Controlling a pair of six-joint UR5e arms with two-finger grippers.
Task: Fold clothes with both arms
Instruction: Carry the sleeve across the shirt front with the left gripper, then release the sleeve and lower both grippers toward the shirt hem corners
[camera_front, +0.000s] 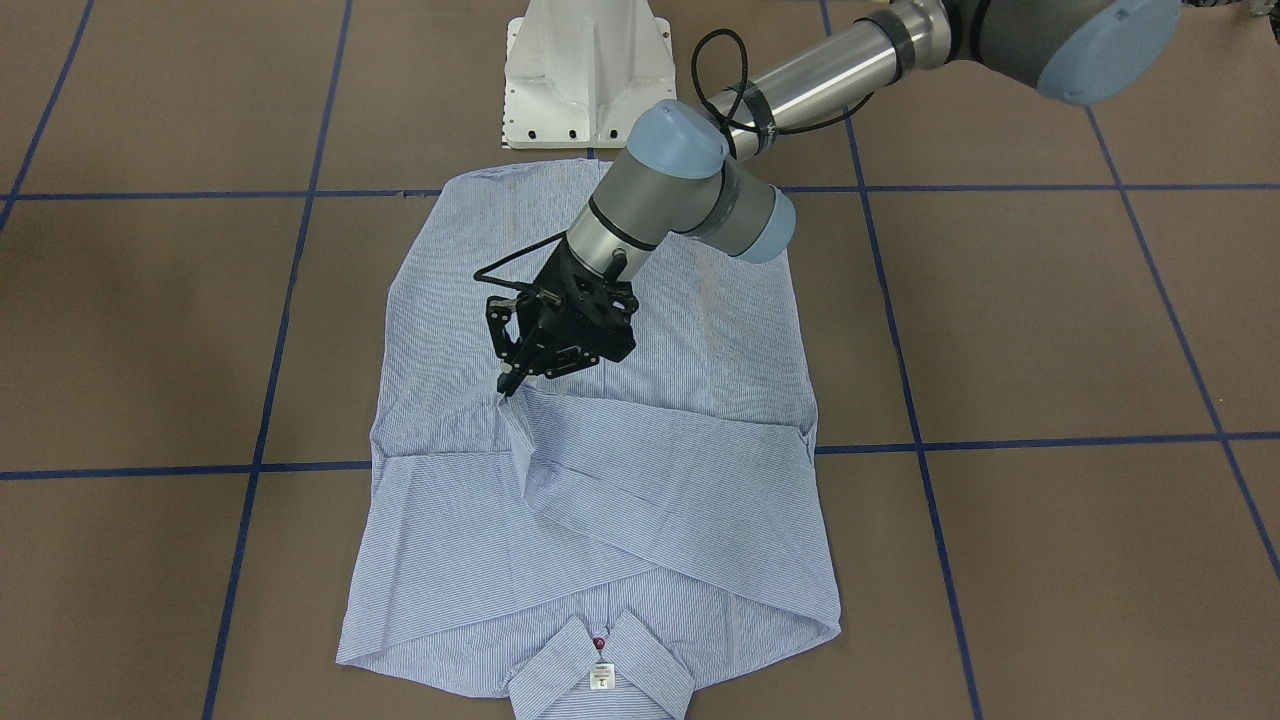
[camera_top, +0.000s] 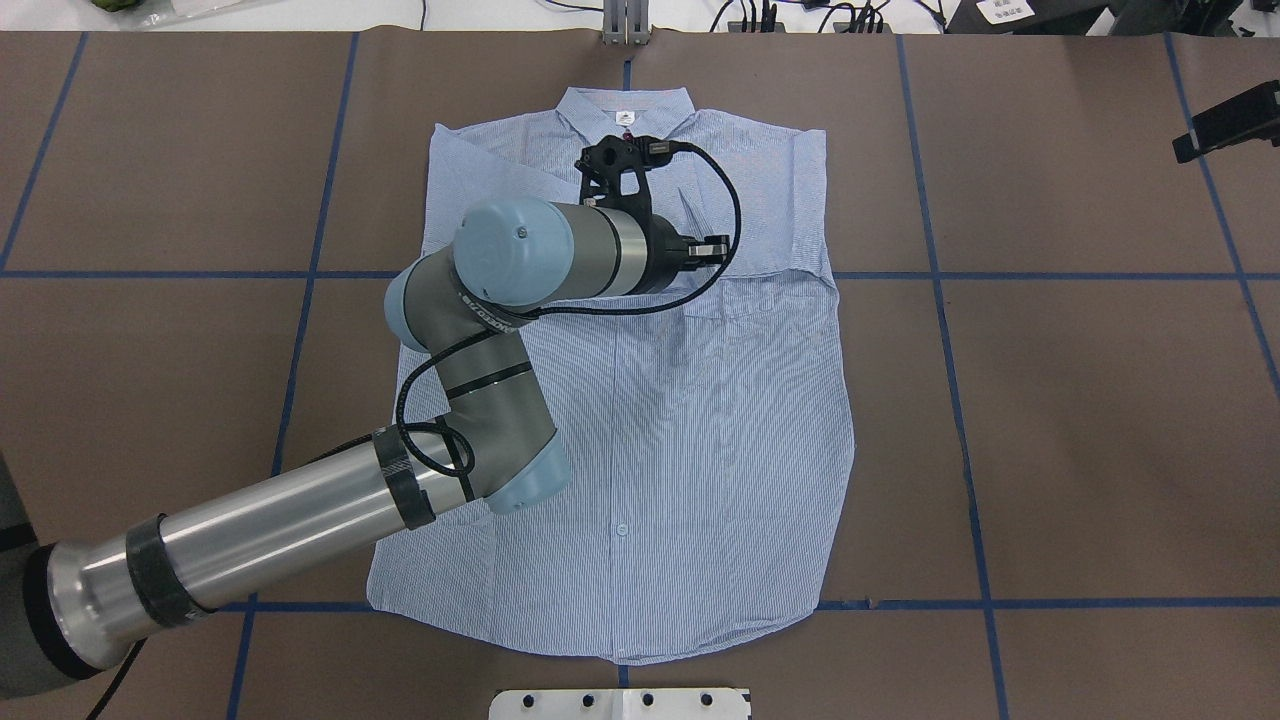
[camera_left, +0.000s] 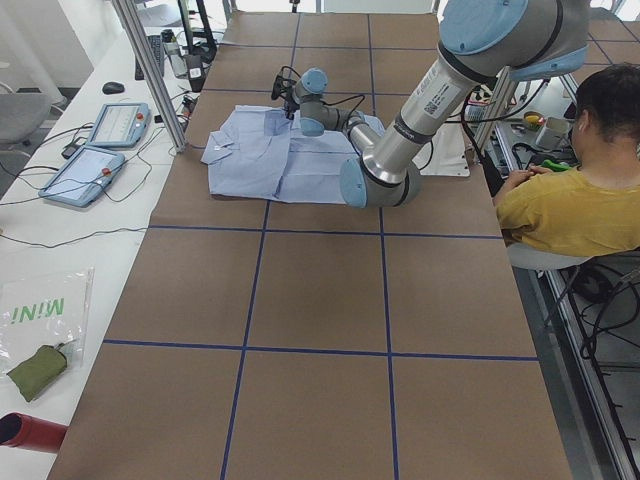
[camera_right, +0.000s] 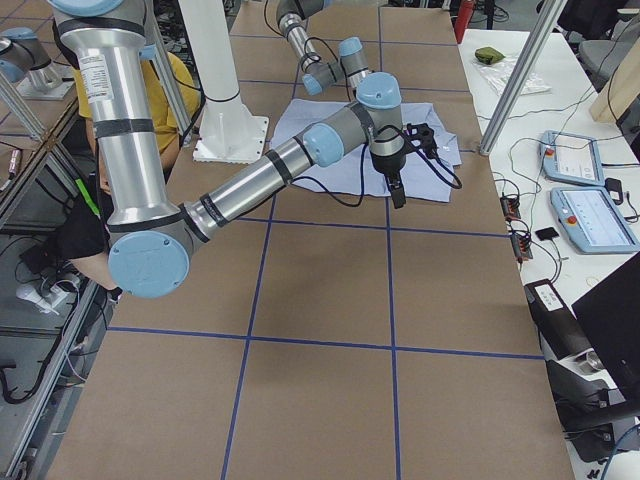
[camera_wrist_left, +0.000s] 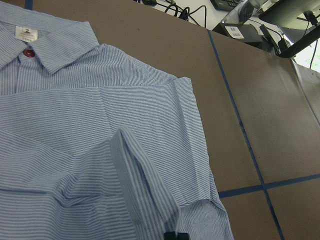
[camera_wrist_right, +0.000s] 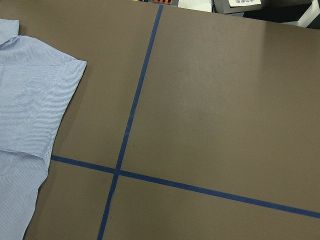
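The light blue-and-white finely striped button-up shirt (camera_front: 600, 470) lay flat on the brown paper-covered table (camera_front: 1050, 320), its collar (camera_front: 600, 665) at the edge away from the robot's white pedestal base (camera_front: 585, 70) and both long sleeves already crossed over the chest. The cuff end of the upper sleeve (camera_front: 520, 425) stood up in a tall ridge, and the left arm's black two-finger gripper (camera_front: 510, 385) was pressed together on it, pinching that ridge well above the shirt body, as the left wrist view also showed with the fabric rising to the fingertips (camera_wrist_left: 175, 235). To do this step well, it seemed the cuff should be carried low and set down flat along the chest, with the pinch let go only once the cloth lay smooth, lest the crossed sleeves beneath be dragged askew. The silver-grey right arm (camera_right: 300, 150) hung beside the shirt over bare table; whether its gripper was spread or closed could not be told.
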